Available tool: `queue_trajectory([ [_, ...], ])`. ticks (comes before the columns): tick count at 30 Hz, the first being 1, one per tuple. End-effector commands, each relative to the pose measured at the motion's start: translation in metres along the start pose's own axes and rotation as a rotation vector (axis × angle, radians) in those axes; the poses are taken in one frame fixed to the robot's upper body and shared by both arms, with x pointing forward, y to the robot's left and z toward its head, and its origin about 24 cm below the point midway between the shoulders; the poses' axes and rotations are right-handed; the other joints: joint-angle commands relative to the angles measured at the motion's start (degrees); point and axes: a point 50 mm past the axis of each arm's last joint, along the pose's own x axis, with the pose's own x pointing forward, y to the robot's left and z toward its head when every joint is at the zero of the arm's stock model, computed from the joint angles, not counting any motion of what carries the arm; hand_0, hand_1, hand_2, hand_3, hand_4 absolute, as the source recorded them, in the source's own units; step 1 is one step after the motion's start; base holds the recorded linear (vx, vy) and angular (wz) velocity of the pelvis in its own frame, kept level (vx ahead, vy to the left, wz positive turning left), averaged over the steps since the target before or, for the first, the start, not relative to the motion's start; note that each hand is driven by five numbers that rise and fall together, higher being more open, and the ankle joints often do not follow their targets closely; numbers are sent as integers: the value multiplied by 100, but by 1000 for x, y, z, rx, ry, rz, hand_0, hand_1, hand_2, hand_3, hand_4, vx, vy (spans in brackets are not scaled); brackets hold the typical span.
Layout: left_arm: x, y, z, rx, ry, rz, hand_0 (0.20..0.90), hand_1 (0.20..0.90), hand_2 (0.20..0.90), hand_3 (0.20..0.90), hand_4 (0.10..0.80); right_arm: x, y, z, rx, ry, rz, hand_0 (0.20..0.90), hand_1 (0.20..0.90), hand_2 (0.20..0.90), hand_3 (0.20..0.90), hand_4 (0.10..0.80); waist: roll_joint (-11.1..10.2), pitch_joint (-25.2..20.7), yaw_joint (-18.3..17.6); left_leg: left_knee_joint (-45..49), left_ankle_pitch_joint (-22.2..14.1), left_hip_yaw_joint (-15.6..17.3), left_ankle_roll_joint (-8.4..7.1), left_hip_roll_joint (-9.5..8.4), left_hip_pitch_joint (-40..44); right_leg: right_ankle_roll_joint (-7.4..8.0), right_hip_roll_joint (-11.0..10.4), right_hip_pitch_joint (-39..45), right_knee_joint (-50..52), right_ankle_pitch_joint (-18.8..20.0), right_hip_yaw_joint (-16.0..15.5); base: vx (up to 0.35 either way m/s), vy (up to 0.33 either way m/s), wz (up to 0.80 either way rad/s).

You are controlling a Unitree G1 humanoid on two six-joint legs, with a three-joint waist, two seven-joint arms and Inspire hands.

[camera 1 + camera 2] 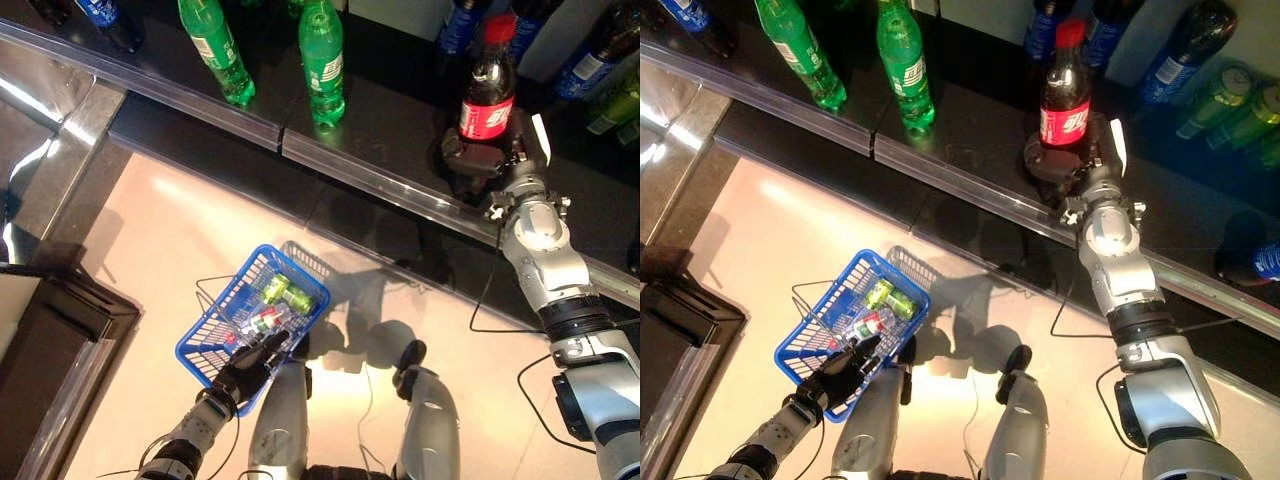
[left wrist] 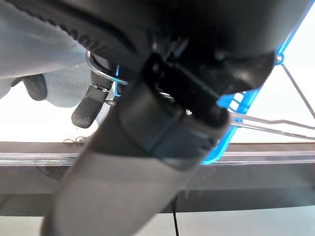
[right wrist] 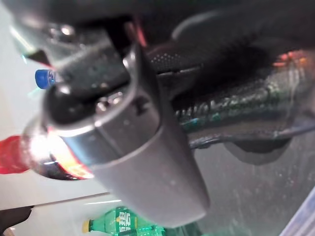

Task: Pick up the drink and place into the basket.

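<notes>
Eye views: the right hand (image 1: 492, 158) is wrapping the cola (image 1: 487, 95) low on its body, near the counter (image 1: 200, 105) edge; tipping is a risk. Left wrist: the left hand (image 2: 147, 123) is apparently hooking the basket (image 1: 250, 315) handle.

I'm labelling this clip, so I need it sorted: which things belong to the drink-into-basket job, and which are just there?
In the job: cola bottle, gripped by the right hand; blue basket, its handle held by the left hand.

Just there: green bottles and blue bottles on the dark shelf; cans already in the basket.
</notes>
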Motion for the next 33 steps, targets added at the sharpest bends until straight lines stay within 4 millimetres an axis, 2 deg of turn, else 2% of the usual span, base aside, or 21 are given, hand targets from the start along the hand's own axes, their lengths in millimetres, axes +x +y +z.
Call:
queue_trajectory([
  [1, -3, -16, -18, 8, 52, -180, 300, 300, 300, 200, 100, 16, -12, 91, 22, -354, -21, 300, 300, 300, 200, 100, 130, -357, 111, 31, 125, 196, 461, -59, 51, 41, 61, 196, -181, 223, 45, 0, 0, 0],
  [8, -5, -13, -18, 8, 48, -174, 300, 300, 300, 200, 100, 13, -12, 91, 32, -373, -24, 300, 300, 300, 200, 100, 104, -416, 103, -124, 158, 206, 445, -57, 210, 48, 118, 371, -357, 257, 28, 0, 0, 0],
  [13, -10, -7, -22, 5, 52, -161, 300, 300, 300, 200, 100, 6, -12, 84, 36, -374, -16, 300, 300, 300, 200, 100, 57, -612, 92, -584, 290, 267, 388, -38, 599, 104, 217, 809, -843, 373, -34, 54, -10, 1],
  [19, -19, 4, -29, 8, 63, -121, 300, 300, 300, 200, 100, -7, -13, 78, 52, -383, 5, 300, 300, 300, 200, 100, -28, -1155, 92, -1692, 628, 491, 233, 48, 1357, 213, 358, 1658, -1790, 581, -228, 120, -13, 3],
  [22, -21, 7, -31, 12, 72, -111, 300, 300, 300, 200, 100, -12, -10, 76, 53, -389, 22, 300, 300, 300, 200, 100, -61, -1373, 95, -1950, 736, 552, 202, 56, 1528, 226, 383, 1861, -2016, 667, -299, 79, -4, 12],
  [26, -25, 13, -36, 7, 81, -87, 300, 300, 300, 200, 100, -21, -4, 72, 57, -388, 69, 300, 300, 300, 200, 100, -129, -1747, 90, -2190, 791, 666, 176, 57, 1783, 232, 430, 2159, -2240, 702, -374, 127, 6, 17],
  [33, -26, 15, -39, -10, 92, -63, 300, 300, 300, 200, 100, -38, 11, 60, 78, -372, 144, 300, 300, 300, 200, 100, -235, -2275, 89, -2313, 674, 749, 180, 59, 2189, 210, 491, 2639, -2530, 690, -480, 110, -8, 18],
])
